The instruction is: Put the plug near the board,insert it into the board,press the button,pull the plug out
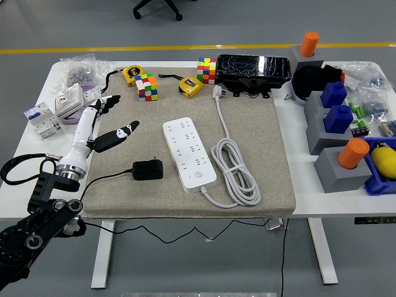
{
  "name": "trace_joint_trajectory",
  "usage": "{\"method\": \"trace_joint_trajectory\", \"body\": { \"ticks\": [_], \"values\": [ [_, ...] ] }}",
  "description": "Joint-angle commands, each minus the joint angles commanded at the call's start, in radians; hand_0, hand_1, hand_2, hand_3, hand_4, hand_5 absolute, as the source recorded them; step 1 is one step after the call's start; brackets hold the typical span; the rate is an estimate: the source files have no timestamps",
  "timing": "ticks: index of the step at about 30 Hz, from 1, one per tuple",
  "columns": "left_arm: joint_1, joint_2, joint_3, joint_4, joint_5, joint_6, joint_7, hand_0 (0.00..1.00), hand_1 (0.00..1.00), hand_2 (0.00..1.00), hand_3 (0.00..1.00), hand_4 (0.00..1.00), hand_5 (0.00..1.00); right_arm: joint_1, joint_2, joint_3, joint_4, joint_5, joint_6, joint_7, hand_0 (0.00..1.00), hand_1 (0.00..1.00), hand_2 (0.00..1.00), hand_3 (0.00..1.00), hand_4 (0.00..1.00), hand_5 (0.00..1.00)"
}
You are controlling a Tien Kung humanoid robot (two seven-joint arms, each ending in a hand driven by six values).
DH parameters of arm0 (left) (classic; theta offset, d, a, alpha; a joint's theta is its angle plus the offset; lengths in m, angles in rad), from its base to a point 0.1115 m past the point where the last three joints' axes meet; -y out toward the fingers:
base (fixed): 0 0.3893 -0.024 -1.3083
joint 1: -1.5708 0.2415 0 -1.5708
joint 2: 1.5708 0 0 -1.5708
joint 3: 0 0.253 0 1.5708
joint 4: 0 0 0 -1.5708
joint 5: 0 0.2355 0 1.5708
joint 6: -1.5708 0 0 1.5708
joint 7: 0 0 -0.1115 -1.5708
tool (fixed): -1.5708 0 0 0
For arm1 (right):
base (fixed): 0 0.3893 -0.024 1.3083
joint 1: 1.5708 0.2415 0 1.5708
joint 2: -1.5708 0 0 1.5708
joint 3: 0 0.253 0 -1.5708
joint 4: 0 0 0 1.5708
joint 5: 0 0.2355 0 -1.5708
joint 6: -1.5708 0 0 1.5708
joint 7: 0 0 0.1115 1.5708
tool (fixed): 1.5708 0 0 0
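Left hand point(102, 127) sits at the left of the frame over the mat's point(260, 154) left edge, fingers spread and holding nothing, while the black plug point(147, 169) lies loose on the mat at lower centre-left, just beside the white board point(189, 153) but not touching it (right hand is out of view). Step looks like plug placed near the board, insertion not yet done. Next move calls for the hand to keep drawing back to the left, leaving the plug on the mat.
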State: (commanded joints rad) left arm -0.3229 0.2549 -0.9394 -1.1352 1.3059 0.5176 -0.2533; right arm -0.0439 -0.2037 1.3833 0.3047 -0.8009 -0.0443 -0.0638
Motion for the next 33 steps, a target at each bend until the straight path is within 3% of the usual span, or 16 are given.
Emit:
{"method": "trace_joint_trajectory", "body": {
  "ticks": [8,33],
  "values": [
    [-0.002,0.012,-0.025,-0.014,-0.019,-0.036,0.006,0.792,0.815,0.805,0.791,0.898,0.382,0.012,-0.001,0.002,0.002,-0.002,0.007,-0.01,0.526,0.623,0.605,0.546,0.881,0.403],
    [0.0,0.03,-0.07,-0.075,-0.016,-0.045,0.01,0.799,0.792,0.787,0.782,0.857,0.372,0.053,0.001,-0.011,-0.01,0.003,0.021,-0.028,0.529,0.628,0.613,0.55,0.883,0.406]
  ]
}}
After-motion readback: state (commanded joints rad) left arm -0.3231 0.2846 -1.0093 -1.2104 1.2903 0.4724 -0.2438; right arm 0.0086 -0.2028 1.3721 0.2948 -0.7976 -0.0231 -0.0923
